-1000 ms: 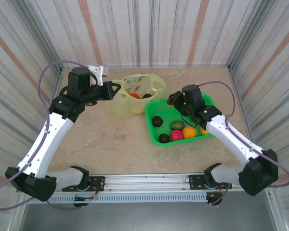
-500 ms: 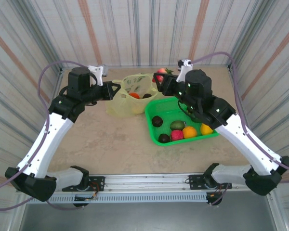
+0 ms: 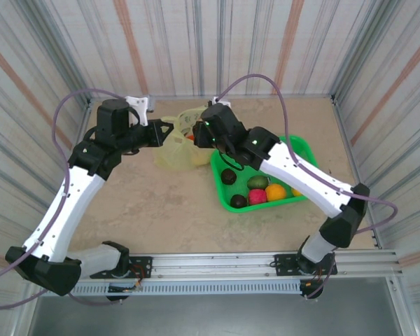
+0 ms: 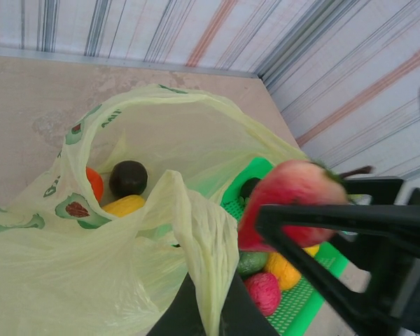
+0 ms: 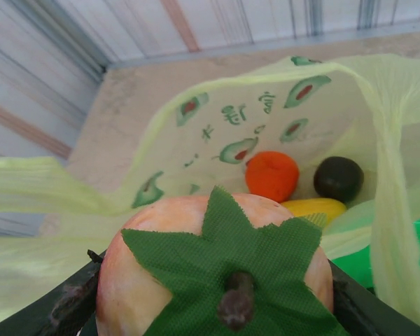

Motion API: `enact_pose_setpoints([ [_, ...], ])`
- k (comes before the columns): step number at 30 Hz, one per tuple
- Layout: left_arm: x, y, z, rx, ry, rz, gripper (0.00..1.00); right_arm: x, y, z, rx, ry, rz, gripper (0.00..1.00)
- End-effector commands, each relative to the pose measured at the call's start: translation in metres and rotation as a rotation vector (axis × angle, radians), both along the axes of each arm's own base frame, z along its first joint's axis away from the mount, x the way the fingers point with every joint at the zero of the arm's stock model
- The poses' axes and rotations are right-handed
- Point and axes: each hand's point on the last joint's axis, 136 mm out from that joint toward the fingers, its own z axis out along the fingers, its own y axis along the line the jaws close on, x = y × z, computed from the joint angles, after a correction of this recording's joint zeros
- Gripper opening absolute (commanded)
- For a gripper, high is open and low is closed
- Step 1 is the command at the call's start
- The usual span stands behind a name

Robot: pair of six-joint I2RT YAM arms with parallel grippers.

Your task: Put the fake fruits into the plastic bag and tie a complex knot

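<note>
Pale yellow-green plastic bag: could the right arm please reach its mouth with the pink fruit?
Probably yes: left fingers hold the bag open; the pink fruit hangs at its mouth, nothing between.

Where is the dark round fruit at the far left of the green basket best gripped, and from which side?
Take the dark round fruit across its widest middle, coming straight down from above. It is ball-shaped, so an off-centre hold may slip. The wall of the green basket stands close on its left, so the fingers probably fit better on its near and far sides.
</note>
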Motion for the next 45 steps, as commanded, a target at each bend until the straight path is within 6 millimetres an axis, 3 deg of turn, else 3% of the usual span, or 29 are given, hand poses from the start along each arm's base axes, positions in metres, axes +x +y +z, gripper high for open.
enact_pose_setpoints([
  [1,-0.007,0.005,0.012,-0.001,-0.038,-0.001,0.0,0.012,-0.01,-0.016,-0.096,0.058,-0.081,0.45],
  [7,-0.009,0.006,0.014,-0.005,-0.046,0.0,0.0,0.058,-0.019,-0.045,-0.194,0.142,-0.171,0.48],
  [13,-0.011,0.005,0.016,-0.022,-0.042,-0.007,0.0,0.087,0.006,-0.063,-0.124,0.175,-0.114,0.53],
  [18,-0.01,0.005,0.016,-0.019,-0.045,-0.003,0.0,0.087,0.046,-0.08,-0.004,0.256,0.057,0.66],
  [21,-0.01,0.006,0.016,-0.014,-0.047,0.0,0.0,0.082,0.048,-0.086,-0.004,0.28,0.083,0.75],
  [26,-0.01,0.006,0.014,-0.014,-0.044,0.001,0.0,0.077,0.037,-0.085,0.033,0.287,0.096,0.74],
  [32,-0.009,0.006,0.012,-0.011,-0.041,0.001,0.0,0.069,0.025,-0.056,0.09,0.228,0.118,0.49],
  [34,-0.009,0.007,0.011,-0.005,-0.04,0.003,0.0,0.066,0.022,-0.044,0.096,0.203,0.13,0.45],
  [41,-0.009,0.008,0.008,0.003,-0.035,0.01,0.0,0.052,0.011,0.004,0.159,0.121,0.152,0.43],
  [45,-0.008,0.008,0.007,0.001,-0.033,0.013,0.0,0.042,0.013,0.032,0.224,0.088,0.199,0.48],
])
